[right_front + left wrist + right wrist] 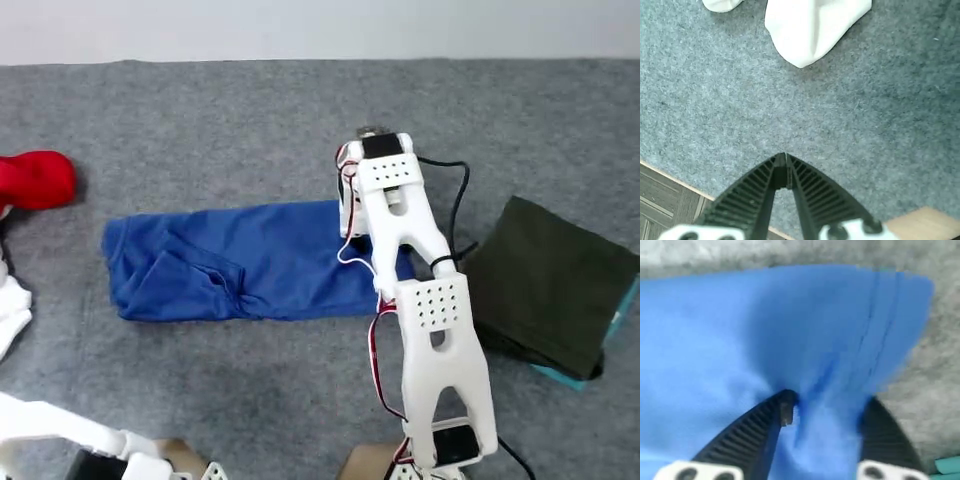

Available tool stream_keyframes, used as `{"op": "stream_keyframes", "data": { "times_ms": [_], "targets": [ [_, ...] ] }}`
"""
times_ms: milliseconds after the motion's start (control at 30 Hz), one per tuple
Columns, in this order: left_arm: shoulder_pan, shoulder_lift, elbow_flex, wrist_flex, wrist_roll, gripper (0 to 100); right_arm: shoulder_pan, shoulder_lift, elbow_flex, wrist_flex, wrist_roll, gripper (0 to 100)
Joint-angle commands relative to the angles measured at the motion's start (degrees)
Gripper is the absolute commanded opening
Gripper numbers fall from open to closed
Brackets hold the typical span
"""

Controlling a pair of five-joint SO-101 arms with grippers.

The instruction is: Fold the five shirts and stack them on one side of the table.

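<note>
Grey felt [300, 100] over the whole table, backed by a pale wall [300, 25] at the far edge, with dark wood flooring [660, 200] past the near edge. Lay across the middle of it as one long band folded lengthwise: blue shirt [230, 262], creased and rumpled toward one end, the other end covered from above by the white right arm [405, 230]. Came down on that covered end: right gripper [825, 412], black ribbed fingers [770, 425] set on either side of a bunched ridge of blue cloth and closing on it, wrinkles fanning out from there. Sat folded on that same side of the table, near the blue end but apart from it: dark green shirt [550, 285], resting on a teal piece [562, 378] that peeked out beneath. Lay bunched at the opposite edge: red shirt [35, 180], and nearer the front a white shirt [815, 25]. Hung over bare felt short of that white cloth, touching none of it: left gripper [786, 159], fingertips pressed together on nothing, close to the table's near edge.
</note>
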Motion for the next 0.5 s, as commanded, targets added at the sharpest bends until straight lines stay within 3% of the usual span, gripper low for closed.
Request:
{"op": "stream_keyframes", "data": {
  "times_ms": [0,300,467],
  "targets": [
    [0.4,-2.1,-1.8,0.6,0.6,0,-3.0,-0.6,-0.9,1.6,5.2,0.9],
    [0.4,-2.1,-1.8,0.7,0.6,0,2.1,-7.3,-0.7,2.1,5.6,1.0],
    [0.4,-2.1,-2.0,0.8,0.6,0,8.4,-10.9,-0.5,2.2,12.1,1.0]
  ]
}}
